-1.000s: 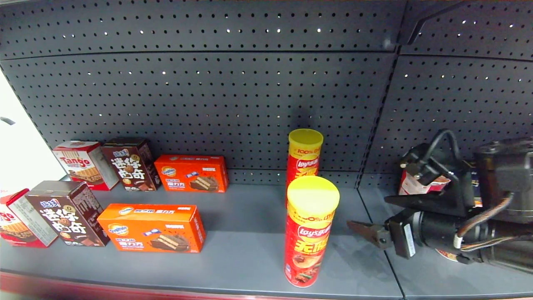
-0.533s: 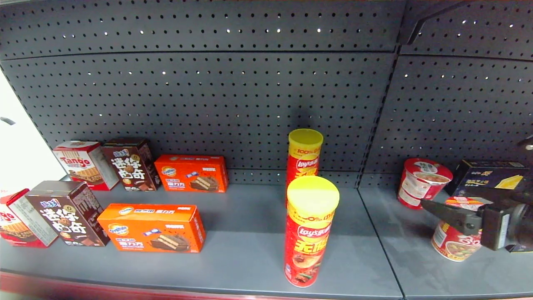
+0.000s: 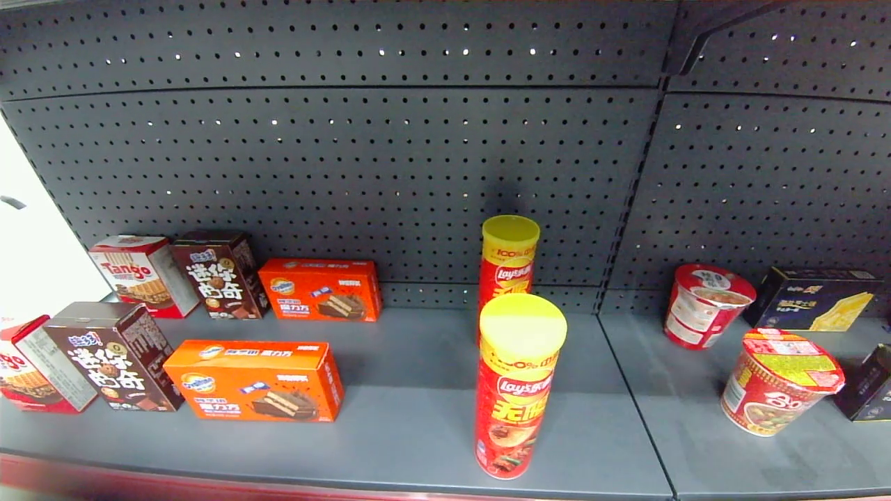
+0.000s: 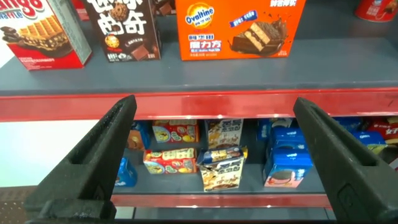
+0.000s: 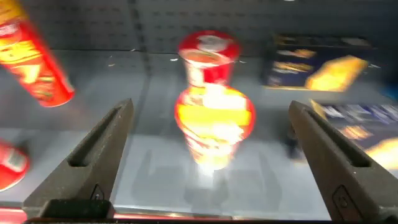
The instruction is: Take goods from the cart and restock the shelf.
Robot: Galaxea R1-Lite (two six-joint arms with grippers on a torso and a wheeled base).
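Two red chip tubes with yellow lids stand on the grey shelf point(image 3: 418, 417), one in front point(image 3: 518, 386) and one behind point(image 3: 509, 261). Orange boxes point(image 3: 256, 379), brown boxes point(image 3: 111, 355) and red wafer boxes point(image 3: 143, 273) lie at the left. Two red noodle cups point(image 3: 776, 381) point(image 3: 704, 305) stand at the right. My left gripper point(image 4: 214, 158) is open in front of the shelf's red edge point(image 4: 199, 102), below the orange box point(image 4: 239, 28). My right gripper point(image 5: 208, 158) is open, facing the front noodle cup point(image 5: 214, 127), apart from it.
Dark boxes point(image 3: 814, 299) sit at the far right of the shelf. A perforated back panel point(image 3: 390, 167) closes the rear. A lower shelf point(image 4: 217, 162) holds several small packets and blue boxes. Bare shelf lies between the orange boxes and the chip tubes.
My right arm has drawn back to the right and out of the head view, uncovering the front noodle cup. The goods on the shelf have stayed put.
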